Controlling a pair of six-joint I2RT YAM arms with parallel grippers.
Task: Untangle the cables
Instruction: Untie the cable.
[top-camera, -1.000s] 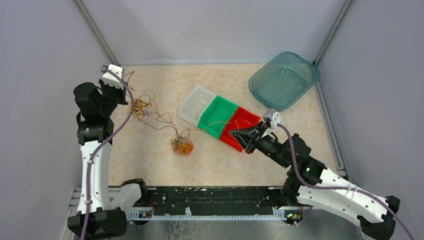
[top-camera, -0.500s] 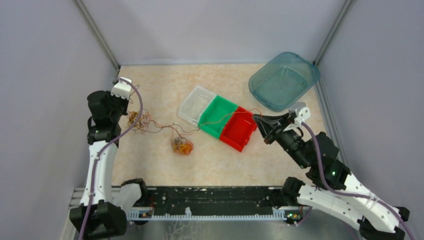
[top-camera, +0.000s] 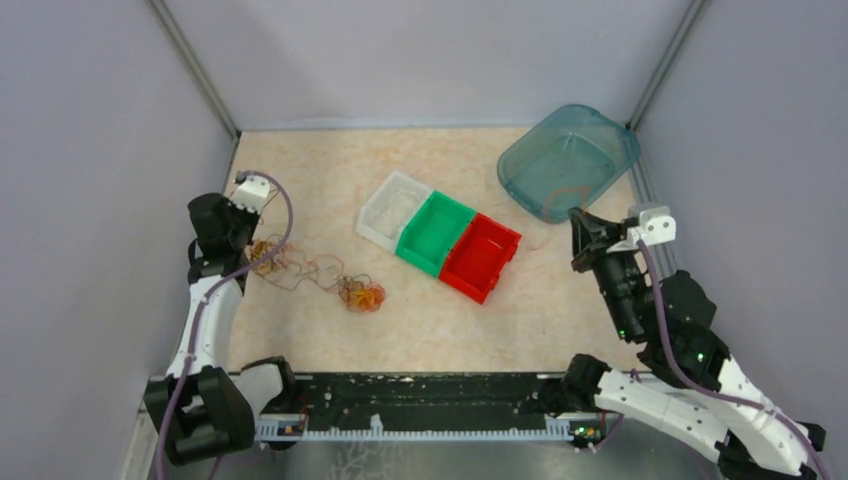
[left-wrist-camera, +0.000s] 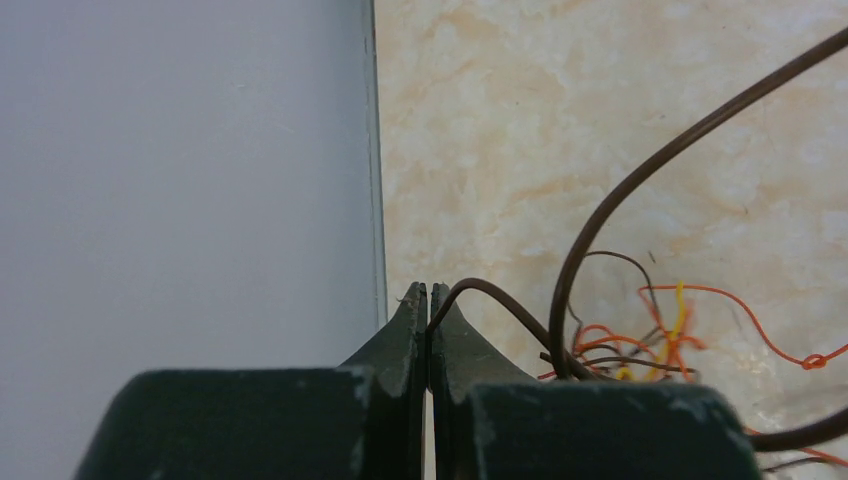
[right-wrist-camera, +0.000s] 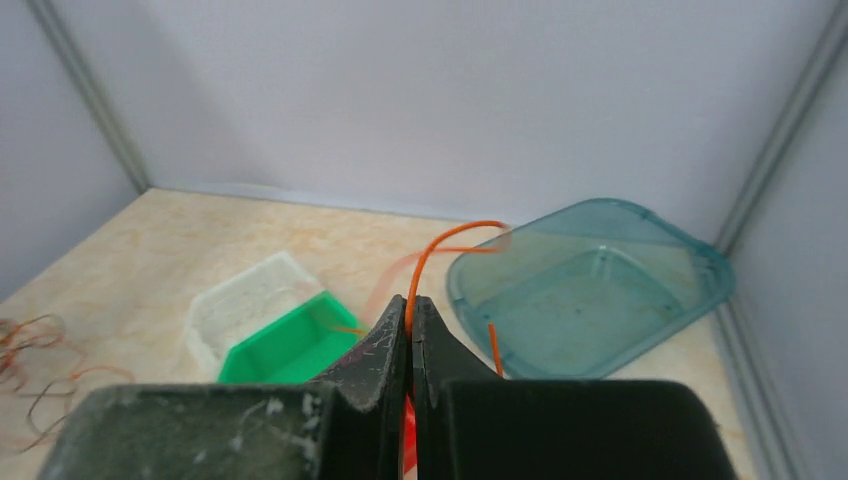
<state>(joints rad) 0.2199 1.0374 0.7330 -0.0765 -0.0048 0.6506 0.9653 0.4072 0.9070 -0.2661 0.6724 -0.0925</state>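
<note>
Pinching a brown cable (left-wrist-camera: 606, 192) between fully closed jaws, the left gripper (left-wrist-camera: 428, 292) sits beside the left wall (left-wrist-camera: 180, 180). The loose tangle of cables (top-camera: 361, 293) trails rightward from it across the table (top-camera: 330, 170). Beyond the bins (top-camera: 470, 286), the right gripper (right-wrist-camera: 410, 303) is clamped tight on an orange cable (right-wrist-camera: 441, 240) that arches toward the teal tub (right-wrist-camera: 600, 310).

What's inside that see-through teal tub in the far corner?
The teal tub looks empty, its bare floor showing. An orange cable, pinched in the right end effector, arcs across its near rim; whether it dips inside is unclear. The end effector covers part of that rim.
</note>
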